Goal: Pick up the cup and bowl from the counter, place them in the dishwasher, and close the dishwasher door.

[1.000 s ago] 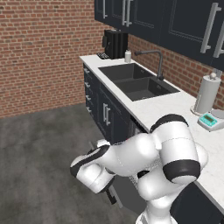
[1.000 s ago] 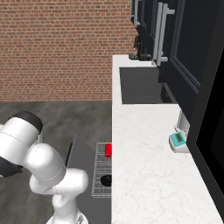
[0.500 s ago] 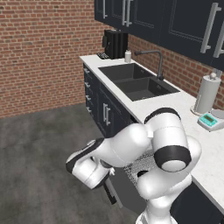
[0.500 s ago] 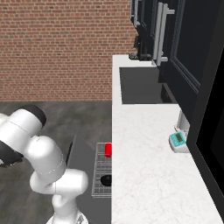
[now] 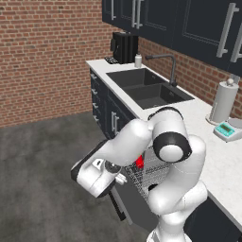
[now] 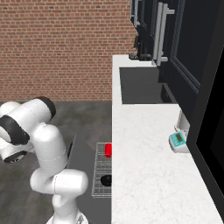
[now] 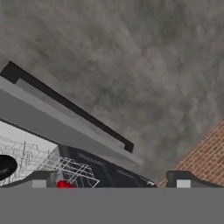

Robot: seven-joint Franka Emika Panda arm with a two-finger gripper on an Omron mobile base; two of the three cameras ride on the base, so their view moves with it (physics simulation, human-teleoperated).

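- Cup (image 6: 108, 150), small and red, is seen lying in the pulled-out wire rack (image 6: 99, 176) of the dishwasher, toward the end of the rack nearer the brick wall; a red patch of it is also glimpsed through the wires in the left base view (image 5: 140, 162) and at the bottom of the hand view (image 7: 65, 185).
- Bowl (image 6: 106, 180), black and round, is seen resting in the same rack, apart from the cup and nearer the camera; its rim shows at the left edge of the hand view (image 7: 6, 166).
- Dishwasher door (image 7: 65, 124) is seen dropped open, grey inside face up, with its dark outer edge toward the grey floor (image 7: 131, 52).
- Gripper (image 7: 111, 180) is shown released, its two dark fingertips spread wide with nothing between them, held above the open door and looking down on it.
- Counter (image 6: 148, 175), white and marble-look, is seen running beside the rack, with a teal kitchen scale (image 6: 178, 141) on it and a dark sink (image 5: 149, 88) set into it further along.
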